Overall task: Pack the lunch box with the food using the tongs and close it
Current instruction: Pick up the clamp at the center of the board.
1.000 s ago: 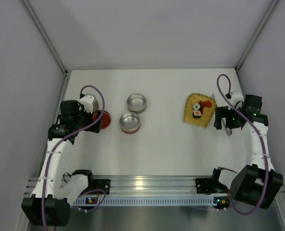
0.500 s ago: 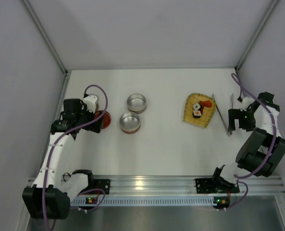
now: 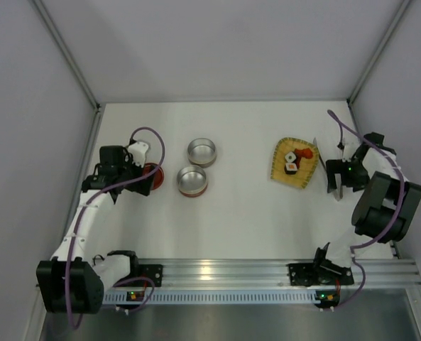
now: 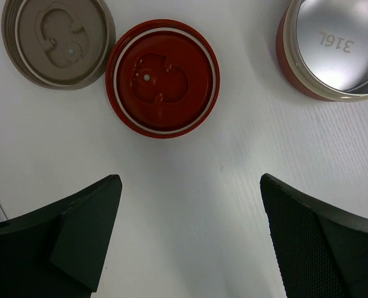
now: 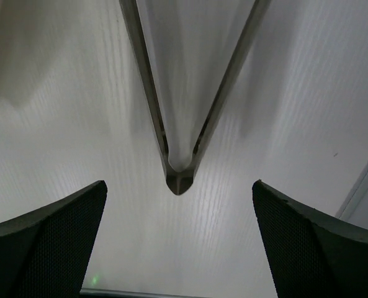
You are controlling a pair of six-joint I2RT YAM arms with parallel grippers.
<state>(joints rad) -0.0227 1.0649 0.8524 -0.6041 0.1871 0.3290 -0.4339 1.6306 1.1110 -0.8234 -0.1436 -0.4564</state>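
two right jaws apart, tongs (image 5: pixel 180 177) hinge centred between

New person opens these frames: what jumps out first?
The yellow woven tray of food, right of centre in the top view, stands out most. Beside it the tongs lie flat, joined end framed between the right gripper's open jaws. At left, a red lid and tan lid sit by two steel tins.

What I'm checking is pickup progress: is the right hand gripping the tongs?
No: the right wrist view shows the tongs lying between the wide-open fingers of the right hand, touching neither.
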